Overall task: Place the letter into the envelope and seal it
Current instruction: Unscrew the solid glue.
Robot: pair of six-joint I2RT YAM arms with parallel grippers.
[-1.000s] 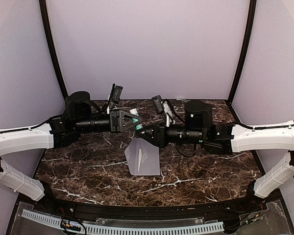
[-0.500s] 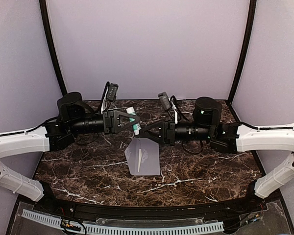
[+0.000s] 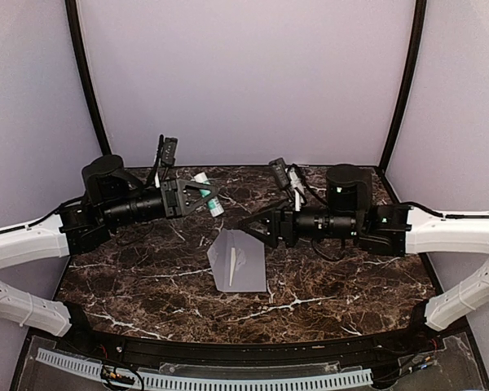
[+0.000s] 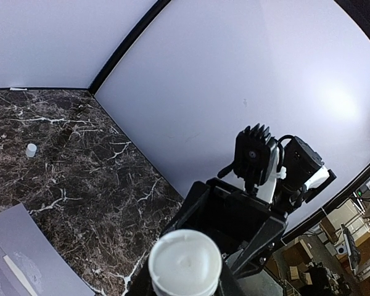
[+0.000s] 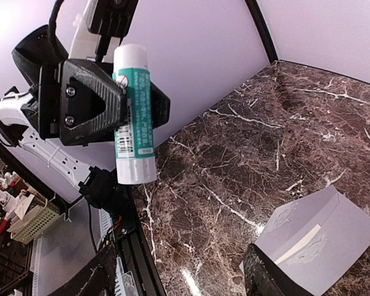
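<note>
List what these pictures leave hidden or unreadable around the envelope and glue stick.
Letter: in no view; the envelope is opaque, so whether it is inside cannot be told.
Glue stick label print: right wrist view, too small to read.
Envelope, left wrist view: cut off by the bottom-left corner.
Small white thing, left wrist view: too small to identify.

Counter (image 3: 147, 285): dark brown marble-look slab with white veins, polished, and it picks up glare. Envelope (image 3: 240, 265): light-grey paper, matt and smooth, with a paler strip on the flap and dull, patchy marks beside it. Glue stick (image 5: 134, 117): white plastic tube with a glossy teal printed label. Small cap (image 4: 31, 150) on the counter: white plastic. Left gripper (image 5: 126, 108): matt black plastic plates with metal screw heads. Right fingers (image 5: 274, 279): matt black plastic. Arm shells (image 3: 24, 244): smooth white plastic with a slight sheen. Walls (image 3: 244, 81): flat matt lavender; can't tell the material.
</note>
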